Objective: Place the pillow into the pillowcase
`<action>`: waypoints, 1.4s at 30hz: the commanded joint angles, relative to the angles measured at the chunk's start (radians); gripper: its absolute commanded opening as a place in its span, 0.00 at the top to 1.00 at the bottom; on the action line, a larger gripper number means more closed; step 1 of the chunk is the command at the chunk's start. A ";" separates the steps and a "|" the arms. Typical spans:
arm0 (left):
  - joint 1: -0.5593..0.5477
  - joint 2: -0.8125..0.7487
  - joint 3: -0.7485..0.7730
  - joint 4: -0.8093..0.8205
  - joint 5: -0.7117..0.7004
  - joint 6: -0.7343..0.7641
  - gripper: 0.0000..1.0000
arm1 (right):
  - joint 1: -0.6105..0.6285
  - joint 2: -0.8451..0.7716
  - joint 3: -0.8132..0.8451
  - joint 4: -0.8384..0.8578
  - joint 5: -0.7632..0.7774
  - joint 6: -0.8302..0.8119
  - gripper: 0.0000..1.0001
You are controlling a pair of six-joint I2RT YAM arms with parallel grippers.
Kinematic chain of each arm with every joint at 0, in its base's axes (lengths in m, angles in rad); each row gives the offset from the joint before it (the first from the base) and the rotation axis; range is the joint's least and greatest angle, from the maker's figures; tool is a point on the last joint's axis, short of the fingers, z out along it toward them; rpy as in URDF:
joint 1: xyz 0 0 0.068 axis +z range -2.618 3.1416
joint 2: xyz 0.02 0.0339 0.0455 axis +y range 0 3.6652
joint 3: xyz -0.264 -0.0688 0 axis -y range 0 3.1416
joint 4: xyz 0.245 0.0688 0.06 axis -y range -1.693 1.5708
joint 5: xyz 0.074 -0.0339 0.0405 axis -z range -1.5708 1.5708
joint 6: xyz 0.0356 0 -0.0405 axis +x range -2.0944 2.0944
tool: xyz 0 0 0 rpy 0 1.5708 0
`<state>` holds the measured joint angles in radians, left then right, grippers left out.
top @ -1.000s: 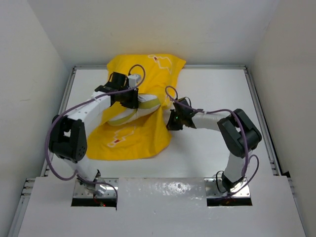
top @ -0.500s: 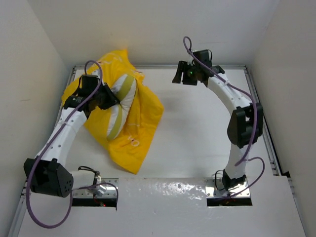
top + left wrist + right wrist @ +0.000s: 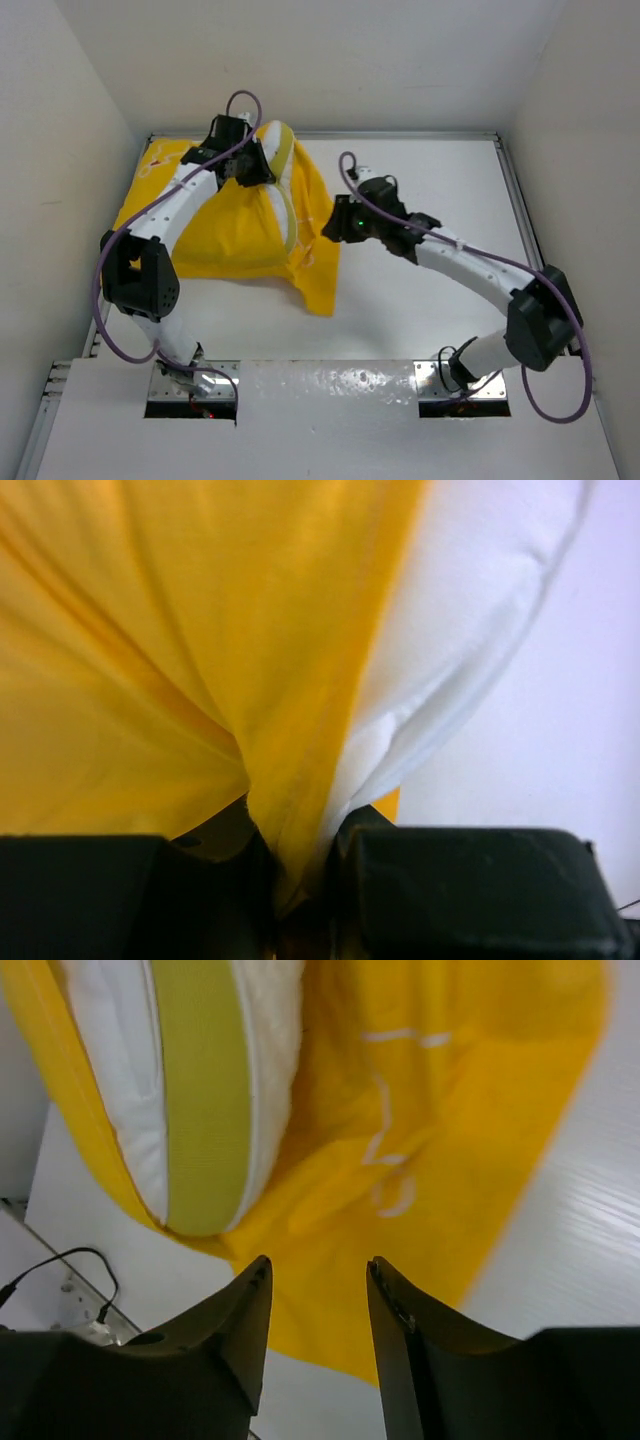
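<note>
The yellow pillowcase (image 3: 225, 230) lies at the back left with a corner hanging toward the front (image 3: 318, 290). The white pillow (image 3: 281, 150), with its yellow edge band, sticks out of the pillowcase at the back, mostly covered by it. My left gripper (image 3: 248, 165) is shut on yellow pillowcase fabric (image 3: 150, 660) together with a fold of white pillow (image 3: 470, 630); it also shows in the left wrist view (image 3: 300, 870). My right gripper (image 3: 335, 222) is open and empty just right of the pillowcase. In the right wrist view (image 3: 317, 1270) it hovers over the pillowcase (image 3: 450, 1120), near the pillow's band (image 3: 200, 1090).
The white table (image 3: 430, 190) has a raised rim and white walls on three sides. A black cable (image 3: 60, 1265) lies by the table edge in the right wrist view. Both arm bases sit at the near edge.
My left gripper has carried the pillow and pillowcase toward the back centre. My right arm has swung from the back right down to the pillowcase's right edge.
</note>
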<state>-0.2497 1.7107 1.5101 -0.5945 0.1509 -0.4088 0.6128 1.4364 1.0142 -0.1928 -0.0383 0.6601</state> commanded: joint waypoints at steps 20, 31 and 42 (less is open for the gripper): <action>0.081 -0.172 -0.091 0.093 0.851 0.295 1.00 | 0.084 0.411 0.178 0.423 -0.035 0.085 0.35; 0.081 -0.191 -0.085 0.098 0.903 0.306 1.00 | 0.085 0.501 0.192 0.535 0.089 0.136 0.72; 0.014 -0.085 -0.080 -0.318 0.382 0.964 1.00 | -0.232 0.159 -0.402 0.717 0.215 0.429 1.00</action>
<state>-0.2058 1.6001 1.4212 -0.8169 0.7570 0.2588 0.4625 1.7367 0.6979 0.4686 0.0528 1.0500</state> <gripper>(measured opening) 0.130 0.002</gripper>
